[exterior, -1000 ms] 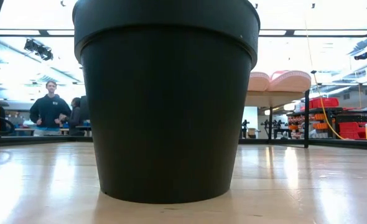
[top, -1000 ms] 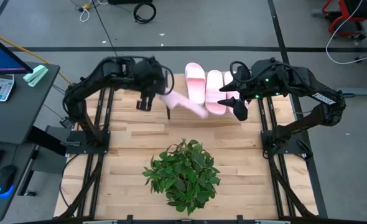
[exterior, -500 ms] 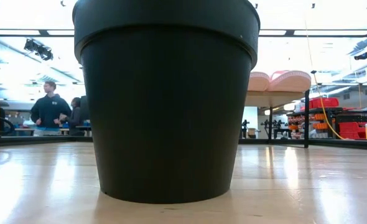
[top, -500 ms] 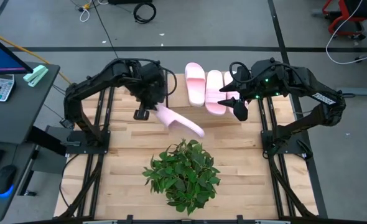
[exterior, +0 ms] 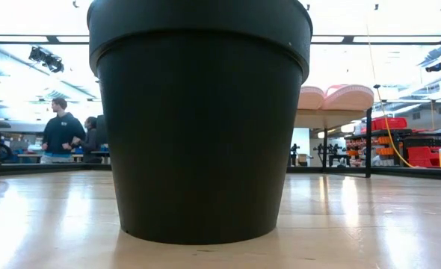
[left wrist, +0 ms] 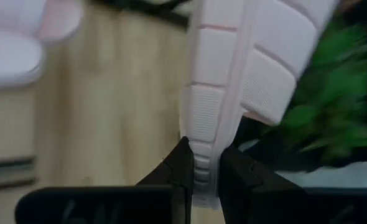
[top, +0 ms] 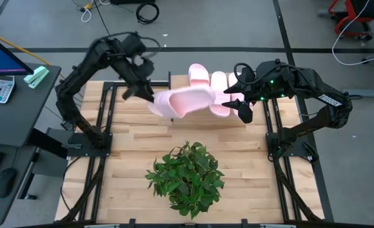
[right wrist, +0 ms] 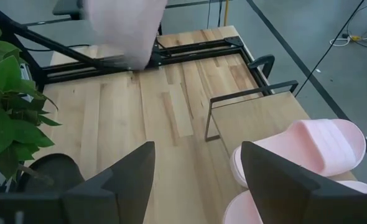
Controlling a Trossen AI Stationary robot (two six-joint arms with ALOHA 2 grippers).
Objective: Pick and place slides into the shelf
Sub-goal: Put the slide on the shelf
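My left gripper (top: 141,90) is shut on one pale pink slide (top: 182,102) and carries it in the air just in front of the shelf (right wrist: 258,121) at the table's far middle. Other slides (top: 199,76) lie soles down on the shelf's plank; the low view shows them (exterior: 337,96) on the shelf (exterior: 332,117) behind the pot. My right gripper (top: 241,107) hovers open over the shelf's right part, its fingers (right wrist: 130,171) apart with nothing between them. My left gripper pinches the rim of the slide's sole (left wrist: 202,163) at one end between its two fingers (left wrist: 182,168). The fingers come from the table's left and slant downward, lying along the slide. The slide sticks out from them toward the right, clear of table and shelf.
A leafy plant (top: 187,176) in a black pot (exterior: 198,119) stands at the table's near middle. Black frame rails (top: 104,126) run along both sides of the table. People (exterior: 60,134) stand far back in the room.
My left gripper has hardly shifted but has rolled at the wrist. The slide has turned about with it: it hung slanting toward the plant, and now lies across in front of the shelf, higher up.
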